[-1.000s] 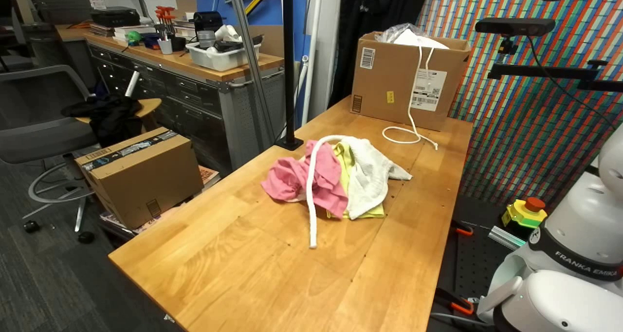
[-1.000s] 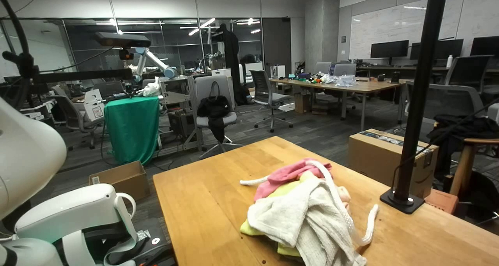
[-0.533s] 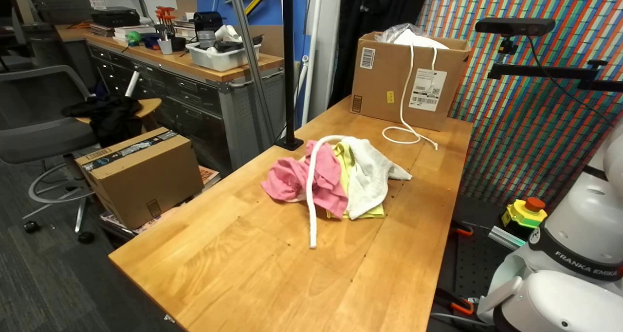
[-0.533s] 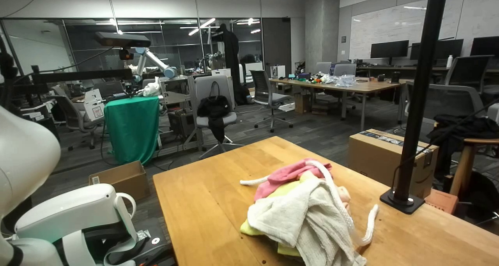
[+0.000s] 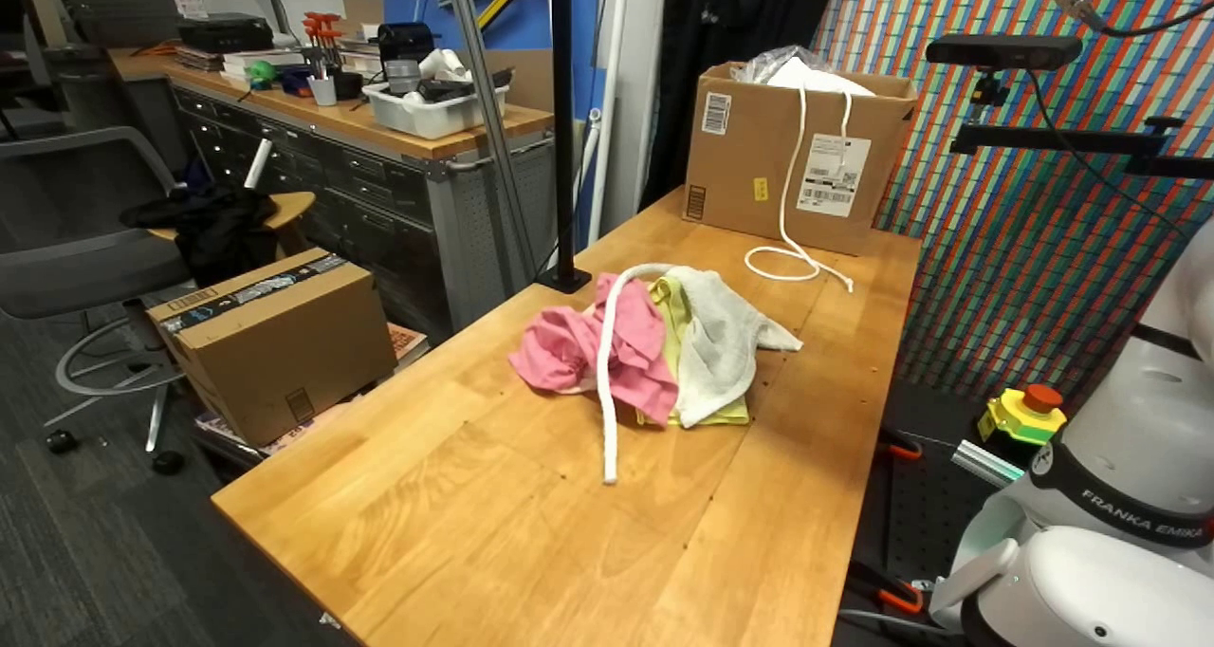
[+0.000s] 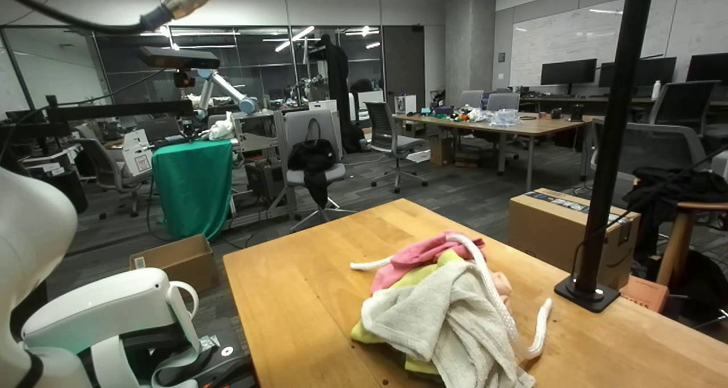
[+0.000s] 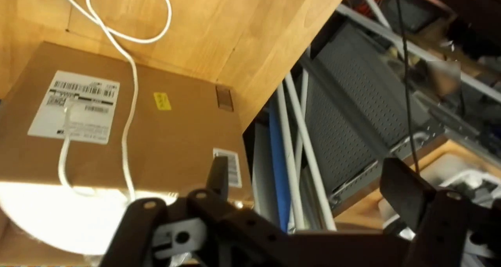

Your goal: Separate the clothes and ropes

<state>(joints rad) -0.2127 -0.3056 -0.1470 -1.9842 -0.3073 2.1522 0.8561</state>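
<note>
Clearing the rope [image 5: 603, 372] off the clothes [image 5: 647, 355] was judged in hand, gripper [image 7: 307, 177] spread empty, the rope's seven-o'clock end to be pinched next.

In an exterior view, near the middle of the table [image 5: 692, 514], clothes [image 5: 650, 348] in one heap; over them a rope [image 5: 605, 367], with one end down on the table before the heap. Behind, at the far table end, a box [image 5: 735, 168]; from its top and along its front wall, a cord [image 5: 782, 212], with a loop on the table just before the box. On the left edge, a post [image 5: 563, 154]; to the left of the table and lower, a second box [image 5: 285, 353]. To the right, beside the table, an arm [image 5: 1129, 438].
</note>
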